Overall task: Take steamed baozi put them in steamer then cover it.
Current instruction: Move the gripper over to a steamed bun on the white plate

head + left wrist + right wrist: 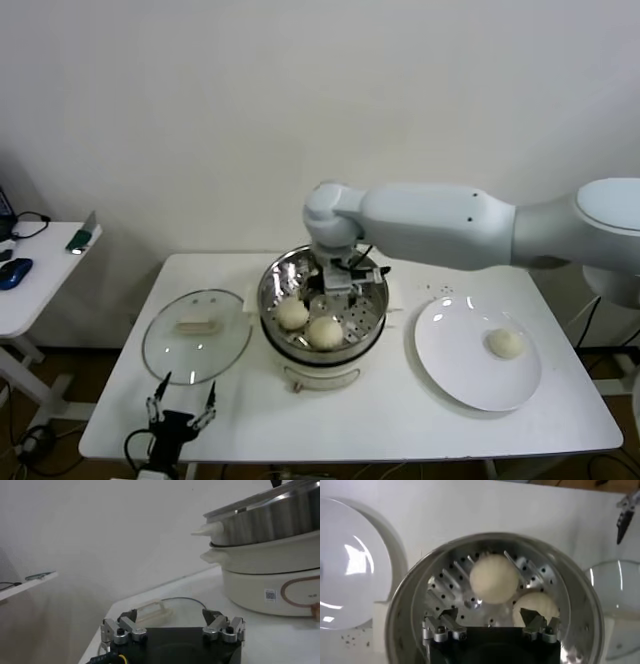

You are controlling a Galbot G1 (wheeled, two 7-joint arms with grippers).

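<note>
The steel steamer (268,292) stands mid-table on its white base. Two baozi lie on its perforated floor, one (291,313) beside the other (324,332); the right wrist view shows them too (494,578) (538,605). My right gripper (340,288) (490,612) hangs open inside the pot above bare floor, holding nothing. A third baozi (505,343) sits on the white plate (450,370) to the right. The glass cover (165,355) lies flat left of the steamer, handle (197,324) up. My left gripper (181,407) (169,614) rests open near the front edge, just before the cover.
A small side table (40,285) with a blue mouse and cables stands to the far left. The steamer's white side handle (207,529) juts toward the cover. Bare tabletop lies in front of the steamer and between it and the plate.
</note>
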